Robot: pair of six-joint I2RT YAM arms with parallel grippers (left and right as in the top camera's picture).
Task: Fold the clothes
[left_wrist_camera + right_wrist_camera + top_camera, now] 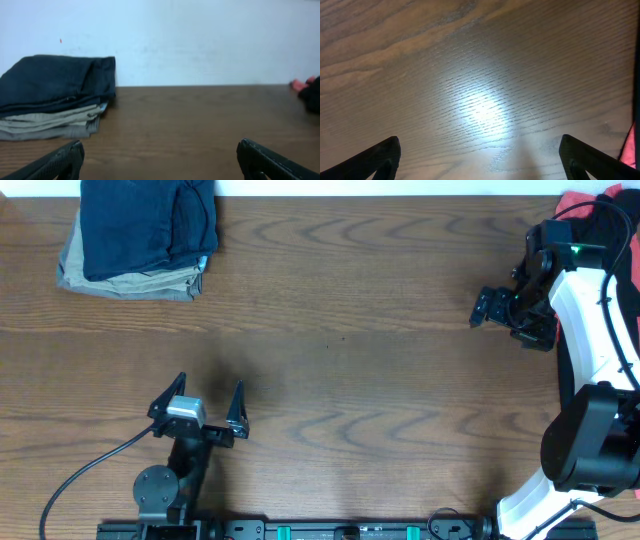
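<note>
Item under inspection: the navy garment lies folded at the far left corner of the wooden table. It sits on top of a folded pair of khaki trousers, and the two make one stack. The left wrist view shows the stack side on, with the dark denim layers above and the beige layers beneath, against a white wall. No marking on either garment is large enough to read from these views.

Left gripper: it sits at the near left of the table with its jaws spread wide and nothing between them. It is well apart from the stack and points toward it.

Right gripper: it is at the far right of the table, angled down over bare wood. Its jaws are spread wide and hold nothing.

Other items: a red cloth and a dark cloth lie at the far right corner, just beside the right arm.
</note>
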